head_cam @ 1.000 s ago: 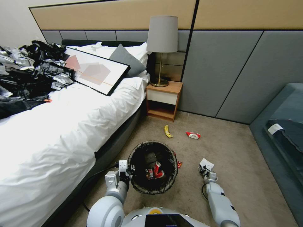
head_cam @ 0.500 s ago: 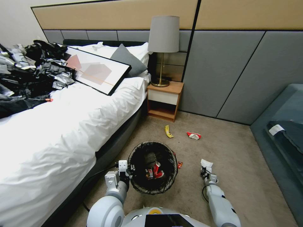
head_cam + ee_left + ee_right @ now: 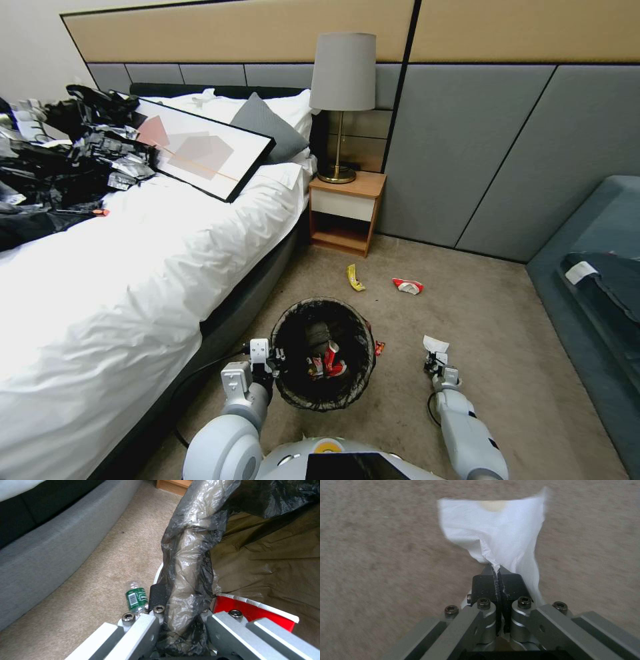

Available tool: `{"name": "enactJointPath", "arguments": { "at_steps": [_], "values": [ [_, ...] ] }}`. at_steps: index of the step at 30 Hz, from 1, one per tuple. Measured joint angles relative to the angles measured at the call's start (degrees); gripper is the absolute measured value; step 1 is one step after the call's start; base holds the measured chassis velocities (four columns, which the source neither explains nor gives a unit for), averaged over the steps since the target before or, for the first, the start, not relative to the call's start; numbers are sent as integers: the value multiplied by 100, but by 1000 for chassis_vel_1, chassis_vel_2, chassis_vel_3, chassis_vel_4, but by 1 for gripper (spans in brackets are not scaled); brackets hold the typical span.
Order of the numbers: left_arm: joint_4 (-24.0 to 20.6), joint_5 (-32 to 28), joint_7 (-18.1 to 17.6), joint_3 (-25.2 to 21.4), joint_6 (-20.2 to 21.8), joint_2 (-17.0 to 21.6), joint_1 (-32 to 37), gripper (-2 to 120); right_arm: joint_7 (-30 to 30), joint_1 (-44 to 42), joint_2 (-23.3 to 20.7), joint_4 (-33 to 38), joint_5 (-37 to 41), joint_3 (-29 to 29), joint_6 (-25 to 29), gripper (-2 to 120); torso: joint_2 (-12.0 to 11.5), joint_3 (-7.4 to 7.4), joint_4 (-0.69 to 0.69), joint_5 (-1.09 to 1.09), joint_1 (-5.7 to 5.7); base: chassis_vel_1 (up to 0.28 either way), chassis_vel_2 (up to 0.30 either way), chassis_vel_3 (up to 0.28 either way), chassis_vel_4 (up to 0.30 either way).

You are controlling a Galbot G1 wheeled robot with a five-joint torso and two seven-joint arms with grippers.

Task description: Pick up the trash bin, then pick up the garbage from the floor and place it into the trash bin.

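Note:
The trash bin [image 3: 323,395], round and lined with a dark bag, hangs in front of me, and my left gripper [image 3: 268,358] is shut on its rim. In the left wrist view the jaws of the left gripper [image 3: 181,602] pinch the bagged rim [image 3: 188,555], with a red-and-white wrapper [image 3: 253,608] inside the bin. My right gripper [image 3: 437,365] is low over the carpet to the bin's right, shut on a white tissue [image 3: 436,344]. In the right wrist view the tissue [image 3: 500,530] hangs from its closed tips [image 3: 495,570]. Other garbage on the floor: a yellow wrapper [image 3: 355,278], a red-and-white wrapper [image 3: 408,286], a small red wrapper [image 3: 379,347] and a green bottle [image 3: 136,599].
A bed [image 3: 133,280] runs along my left, with a framed picture [image 3: 200,153] and a heap of black and silver sheeting [image 3: 60,167] on it. A nightstand [image 3: 347,213] with a lamp [image 3: 342,100] stands ahead. A blue-grey sofa [image 3: 593,267] borders the right.
The right gripper with the tissue has shifted slightly and the tissue now looks narrower. The whole picture swayed a little with the camera. The left gripper and bin are as before.

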Motion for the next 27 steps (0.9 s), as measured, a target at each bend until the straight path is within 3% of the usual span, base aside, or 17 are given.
{"name": "enactJointPath", "arguments": {
  "at_steps": [4,6,8,9,12,15,17,23,27],
  "values": [
    [35,3,3,22,-3,-1,-5,0,-134,-483,44,1495,320,-87,290,0,0,-3,14,-4,-1,-18,-29,-16,-17],
    [40,9,1,23,-4,-2,-5,0,-188,-606,58,1866,393,-105,316,0,0,-3,17,-2,-2,0,0,0,0],
    [48,17,1,39,-5,-1,-7,0,-369,-888,86,2734,532,-132,421,0,0,-4,20,-8,-2,0,0,0,0],
    [48,17,1,39,-5,-1,-7,0,-369,-888,86,2734,532,-132,421,0,0,-4,20,-8,-2,0,0,0,0],
    [94,63,16,69,-41,0,-13,0,-920,-1229,141,3815,753,-174,834,0,0,-4,18,-1,-2,0,0,0,0],
    [114,73,22,78,-52,0,-15,0,-1414,-1365,155,4371,945,-198,1086,0,0,-4,19,-10,-2,0,0,0,0],
    [118,74,25,82,-54,1,-16,0,-1666,-1428,161,4604,1043,-227,1171,0,1,-4,18,-3,-2,0,0,0,0],
    [145,91,46,102,-55,3,-27,0,-3298,-1776,150,5852,1643,-476,1458,0,1,-5,19,-6,-2,0,0,0,0],
    [164,101,51,126,-54,2,-30,0,-3553,-1922,92,6344,1805,-846,1445,0,1,-4,18,-5,-2,0,0,0,0]
  ]
}}
